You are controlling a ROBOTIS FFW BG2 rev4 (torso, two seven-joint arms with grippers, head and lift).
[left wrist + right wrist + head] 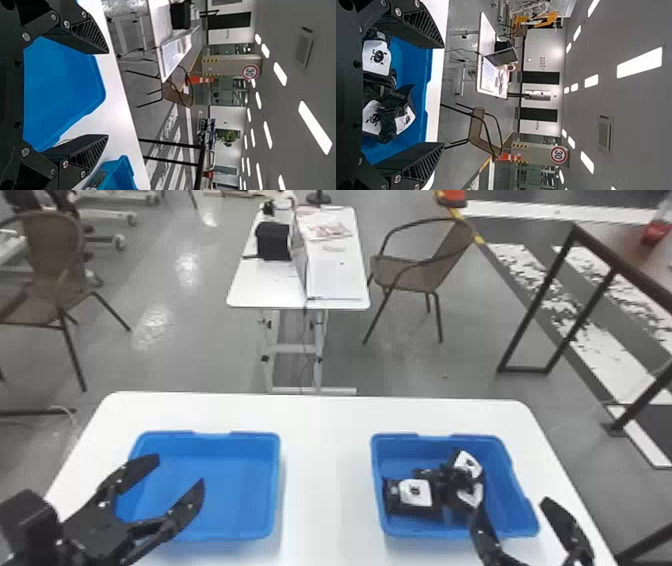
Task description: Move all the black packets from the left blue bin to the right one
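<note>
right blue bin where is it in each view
Head view: right blue bin on the white table's right half.
Left wrist view: partly seen, past one left gripper finger.
Right wrist view: between right gripper fingers, black packets inside.
Landmark: brown chair near orange cone.

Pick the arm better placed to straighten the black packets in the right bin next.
Right, probably. The right gripper hangs open at the right bin's near side, close to the black packets, while the left gripper is over the left bin.
</note>
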